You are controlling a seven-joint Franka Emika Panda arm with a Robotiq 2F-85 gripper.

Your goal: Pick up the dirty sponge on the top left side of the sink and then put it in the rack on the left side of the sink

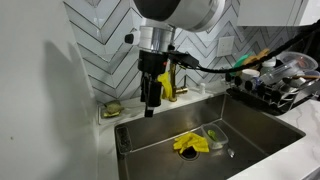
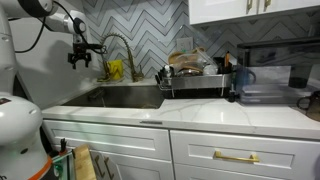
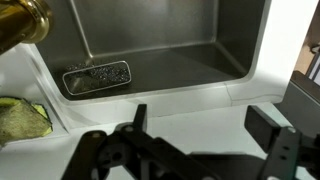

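The dirty sponge (image 1: 112, 109) lies on the white ledge at the back left corner of the sink (image 1: 262, 122). In the wrist view it (image 3: 20, 120) shows olive and yellow-green at the left edge. The rack (image 3: 97, 77) is a small steel holder on the sink's wall; it also shows in an exterior view (image 1: 124, 138). My gripper (image 1: 152, 105) hangs open and empty above the ledge, a little to the side of the sponge. In the wrist view its two fingers (image 3: 205, 125) stand apart over bare white counter. It also shows above the sink's far end (image 2: 82, 58).
A brass spring faucet (image 1: 168, 82) stands close behind the gripper. A yellow cloth (image 1: 190, 145) and a green scrubber in a clear plastic tub (image 1: 215, 135) lie in the basin. A black dish rack (image 2: 195, 80) with dishes stands beside the sink.
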